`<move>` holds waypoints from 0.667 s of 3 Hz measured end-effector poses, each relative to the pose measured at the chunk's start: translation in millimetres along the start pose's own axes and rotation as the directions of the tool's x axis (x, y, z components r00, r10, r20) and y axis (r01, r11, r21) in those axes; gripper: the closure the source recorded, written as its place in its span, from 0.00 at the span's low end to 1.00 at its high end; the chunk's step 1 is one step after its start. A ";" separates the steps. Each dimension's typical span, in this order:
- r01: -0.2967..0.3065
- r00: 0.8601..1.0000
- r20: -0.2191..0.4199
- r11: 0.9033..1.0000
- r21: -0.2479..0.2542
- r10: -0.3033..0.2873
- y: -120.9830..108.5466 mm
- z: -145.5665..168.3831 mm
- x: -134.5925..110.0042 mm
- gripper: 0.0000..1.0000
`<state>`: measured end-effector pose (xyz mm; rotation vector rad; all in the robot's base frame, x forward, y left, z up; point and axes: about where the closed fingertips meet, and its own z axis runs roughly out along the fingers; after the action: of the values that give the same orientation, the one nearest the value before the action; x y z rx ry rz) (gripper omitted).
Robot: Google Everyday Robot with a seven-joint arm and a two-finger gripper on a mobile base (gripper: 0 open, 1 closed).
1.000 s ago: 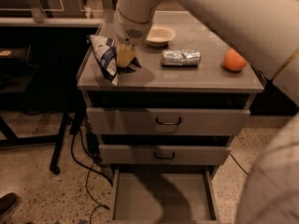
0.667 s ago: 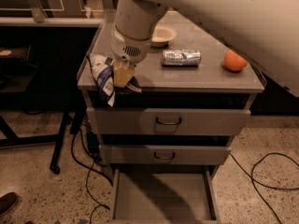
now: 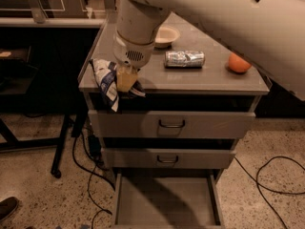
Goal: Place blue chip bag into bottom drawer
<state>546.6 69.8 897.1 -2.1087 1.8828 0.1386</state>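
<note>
at the bottom centre of the frame the bottom drawer (image 3: 164, 204) stands pulled out, a wide shallow tray with a bare grey floor. a dark shoe (image 3: 7, 208) shows at the lower left corner on the speckled floor (image 3: 33, 185), and black cables (image 3: 267, 175) loop over the floor at the right and hang down left of the cabinet.

above the open tray the middle drawer (image 3: 138, 157) and the top drawer (image 3: 214, 124) are both shut, each with a small dark handle at its centre.

further up, at the front left edge of the grey counter (image 3: 200, 80), the hand (image 3: 126, 80) points down with its amber fingers (image 3: 125, 76) clamped on the blue chip bag (image 3: 107, 82). the bag is crumpled around the fingers, and its lower part droops over the counter's front edge, in front of the dark gap above the top drawer. it is well apart from the bottom drawer, up and to the left of it.

behind, mid counter, a crushed silver can (image 3: 184, 58) lies on its side. an orange (image 3: 238, 63) sits to the right of it, near the counter's right edge. a pale bowl (image 3: 166, 35) rests toward the back, just beside the white wrist. the thick white arm (image 3: 228, 18) crosses the upper right of the frame.
</note>
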 end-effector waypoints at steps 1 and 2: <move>-0.063 0.998 0.005 0.998 -0.020 0.063 20.3 15.8 8.6 1.00; -0.254 0.961 0.098 0.966 -0.044 0.257 73.6 30.4 17.7 1.00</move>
<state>480.6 55.3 851.3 -1.8295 2.0942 0.3294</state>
